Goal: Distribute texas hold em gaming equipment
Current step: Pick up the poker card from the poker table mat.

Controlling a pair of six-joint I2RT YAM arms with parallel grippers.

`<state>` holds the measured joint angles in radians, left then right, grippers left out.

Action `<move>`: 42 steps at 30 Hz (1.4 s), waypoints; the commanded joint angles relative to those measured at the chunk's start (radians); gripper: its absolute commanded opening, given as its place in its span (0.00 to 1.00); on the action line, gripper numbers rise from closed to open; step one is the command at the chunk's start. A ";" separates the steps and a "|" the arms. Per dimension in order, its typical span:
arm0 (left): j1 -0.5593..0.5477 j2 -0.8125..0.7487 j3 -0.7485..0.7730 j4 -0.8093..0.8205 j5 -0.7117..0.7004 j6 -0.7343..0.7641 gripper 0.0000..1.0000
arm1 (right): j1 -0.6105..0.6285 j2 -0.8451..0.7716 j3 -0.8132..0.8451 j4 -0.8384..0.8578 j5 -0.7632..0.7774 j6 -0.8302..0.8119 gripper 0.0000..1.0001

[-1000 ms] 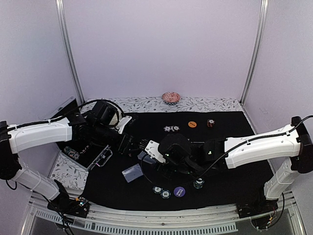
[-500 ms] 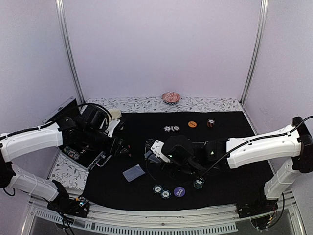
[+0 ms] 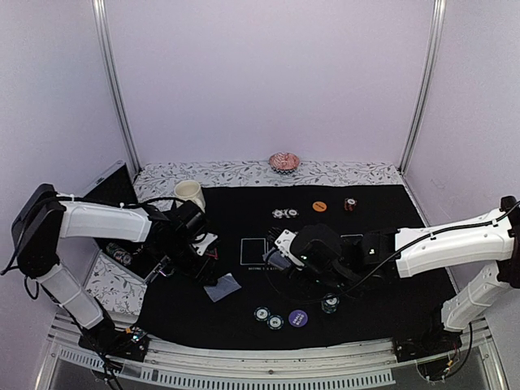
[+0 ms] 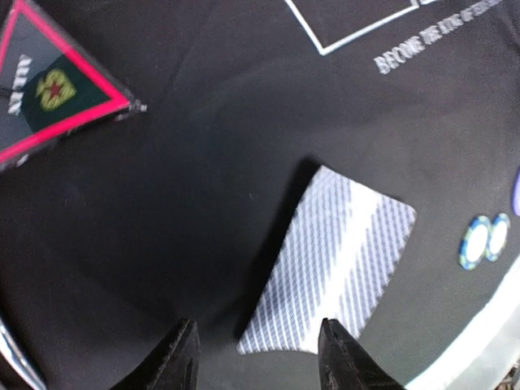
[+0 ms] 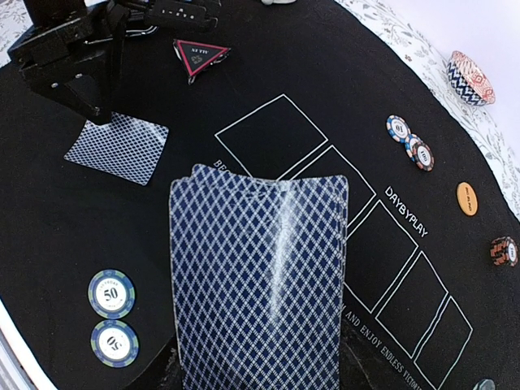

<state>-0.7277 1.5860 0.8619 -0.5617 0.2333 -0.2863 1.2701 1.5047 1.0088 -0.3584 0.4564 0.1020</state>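
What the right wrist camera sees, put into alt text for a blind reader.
A stack of blue diamond-backed cards, held close to the lens, fills the foreground above a black poker mat printed with white outlined card boxes. Beyond it, the left gripper hovers at the edge of a single face-down card, near a red-edged triangle. The two chips lie at lower left.

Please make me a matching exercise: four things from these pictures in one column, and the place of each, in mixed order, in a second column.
1. deck
2. single card
3. orange button
4. dish

a. on the floral cloth, beyond the mat
b. in the right gripper
c. face down on the mat, just ahead of the left gripper
d. on the mat's far side

Pairs: 1-b, 2-c, 3-d, 4-a
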 commanded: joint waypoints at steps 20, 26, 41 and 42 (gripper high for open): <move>-0.078 0.093 0.063 -0.011 0.039 0.093 0.00 | -0.002 -0.038 -0.027 -0.003 0.005 0.038 0.50; -0.076 -0.008 0.058 0.047 0.072 0.050 0.00 | -0.016 -0.069 -0.044 -0.013 0.016 0.050 0.50; 0.119 0.293 0.529 0.307 0.181 -0.178 0.00 | -0.148 -0.189 -0.125 -0.051 0.025 0.127 0.48; 0.127 0.338 0.572 0.320 0.180 -0.193 0.00 | -0.150 -0.191 -0.126 -0.053 0.025 0.129 0.48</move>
<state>-0.6399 1.7878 1.3128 -0.3504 0.3817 -0.3748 1.1305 1.3476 0.8959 -0.4038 0.4637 0.1986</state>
